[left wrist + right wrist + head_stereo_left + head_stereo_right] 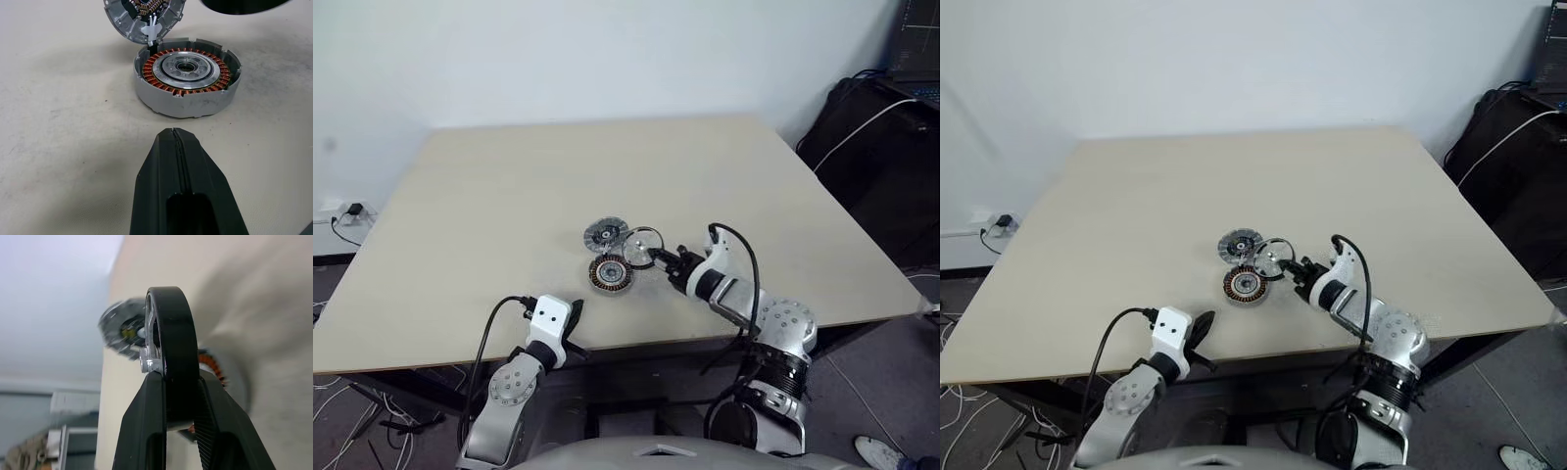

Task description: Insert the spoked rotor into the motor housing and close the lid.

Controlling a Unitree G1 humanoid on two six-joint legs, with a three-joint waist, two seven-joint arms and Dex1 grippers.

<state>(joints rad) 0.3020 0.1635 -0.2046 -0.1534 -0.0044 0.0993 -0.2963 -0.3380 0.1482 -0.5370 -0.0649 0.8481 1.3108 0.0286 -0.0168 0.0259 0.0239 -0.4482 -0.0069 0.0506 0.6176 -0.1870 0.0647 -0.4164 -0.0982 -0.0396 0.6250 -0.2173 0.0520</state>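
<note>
- So the right gripper [658, 258] has the spoked rotor [641, 245] clamped by its rim. In the wrist view you can see the two black fingers [146, 411] squeezed on either side of the dark ring, with the wheel standing on edge between them.
- The rotor looks lifted off the table [509, 196], sitting just above and beside the motor housing [610, 273], not in it yet.
- The housing sits flat on the table with nothing in it: copper windings all round, pale centre showing, nothing seated on top.
- The lid [605, 234] lies just behind the housing, close up against it, untouched as far as I can tell.
- The left gripper [177, 142] is fully closed with nothing in it, parked near the table's front edge and pointing at the housing.
- My read: the pick-up is done. What's left is turning the rotor flat, dropping it over the centre, then fetching the lid and closing up. Early days, basically.
</note>
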